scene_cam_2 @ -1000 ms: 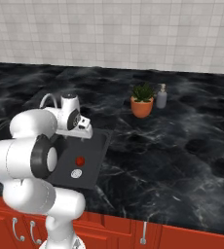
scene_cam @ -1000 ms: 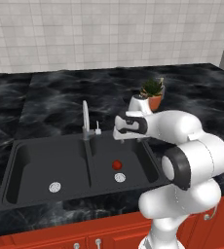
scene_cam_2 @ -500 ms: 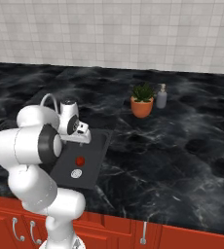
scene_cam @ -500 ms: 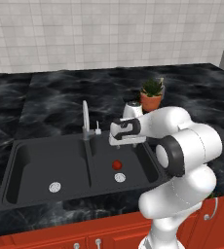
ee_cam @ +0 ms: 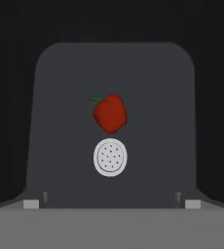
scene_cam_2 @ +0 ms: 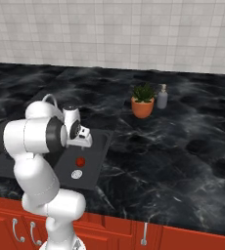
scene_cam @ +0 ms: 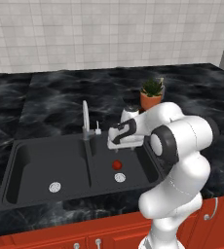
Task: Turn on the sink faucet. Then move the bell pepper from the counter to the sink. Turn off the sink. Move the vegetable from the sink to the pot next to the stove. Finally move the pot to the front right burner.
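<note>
The red bell pepper [scene_cam: 117, 165] [scene_cam_2: 80, 161] [ee_cam: 110, 113] lies on the floor of the right basin of the black sink [scene_cam: 36, 165] [scene_cam_2: 101, 146], just beside the round silver drain [scene_cam: 120, 177] [ee_cam: 110, 157]. My gripper [scene_cam: 118, 146] [scene_cam_2: 82, 142] [ee_cam: 112, 202] hangs open above that basin and points down at the pepper, well clear of it, with nothing between its fingertips [ee_cam: 32, 202]. The silver faucet [scene_cam: 85, 121] [scene_cam_2: 50, 99] stands behind the divider, left of the hand. The pot and the stove are out of view.
An orange plant pot [scene_cam: 151, 96] [scene_cam_2: 143, 103] with green leaves stands on the black counter [scene_cam: 50, 97] [scene_cam_2: 173, 146] behind the sink's right end, with a grey soap bottle [scene_cam_2: 162, 96] beside it. The left basin has its own drain [scene_cam: 55, 186].
My hand has moved a little to the left and lower, over the right basin, and the elbow has swung with it. The pepper lies where it was.
</note>
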Available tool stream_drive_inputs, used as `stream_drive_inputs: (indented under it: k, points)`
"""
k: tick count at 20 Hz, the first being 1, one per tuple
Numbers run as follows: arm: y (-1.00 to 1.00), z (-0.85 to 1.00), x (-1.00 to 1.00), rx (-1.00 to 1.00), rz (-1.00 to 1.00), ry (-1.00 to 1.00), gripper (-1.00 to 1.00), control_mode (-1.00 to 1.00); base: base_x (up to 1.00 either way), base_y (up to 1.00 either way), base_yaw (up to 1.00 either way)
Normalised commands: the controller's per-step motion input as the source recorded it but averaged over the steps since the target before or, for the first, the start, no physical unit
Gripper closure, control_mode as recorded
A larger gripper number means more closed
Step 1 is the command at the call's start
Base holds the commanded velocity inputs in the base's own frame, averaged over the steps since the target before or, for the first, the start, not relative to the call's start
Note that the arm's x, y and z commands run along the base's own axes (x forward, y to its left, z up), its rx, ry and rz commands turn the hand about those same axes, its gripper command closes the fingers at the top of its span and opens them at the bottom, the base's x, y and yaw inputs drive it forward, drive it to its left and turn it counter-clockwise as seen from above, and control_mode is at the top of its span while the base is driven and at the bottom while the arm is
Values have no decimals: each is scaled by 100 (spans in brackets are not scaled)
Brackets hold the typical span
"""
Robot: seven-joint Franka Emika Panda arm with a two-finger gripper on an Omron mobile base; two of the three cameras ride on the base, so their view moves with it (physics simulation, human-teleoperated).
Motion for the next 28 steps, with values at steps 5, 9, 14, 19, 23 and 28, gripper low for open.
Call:
stream_drive_inputs:
  k: [5,9,14,19,23,28]
  points:
    - [0,-26,24,0,0,0,-100,-100,0,0,0]
    - [0,-29,24,0,0,0,-100,-100,0,0,0]
    - [4,-28,24,0,0,0,-100,-100,0,0,0]
    - [5,-28,15,0,0,0,-100,-100,0,0,0]
    - [4,-27,7,0,0,0,-100,-100,0,0,0]
    - [0,-20,0,0,0,0,-100,-100,0,0,0]
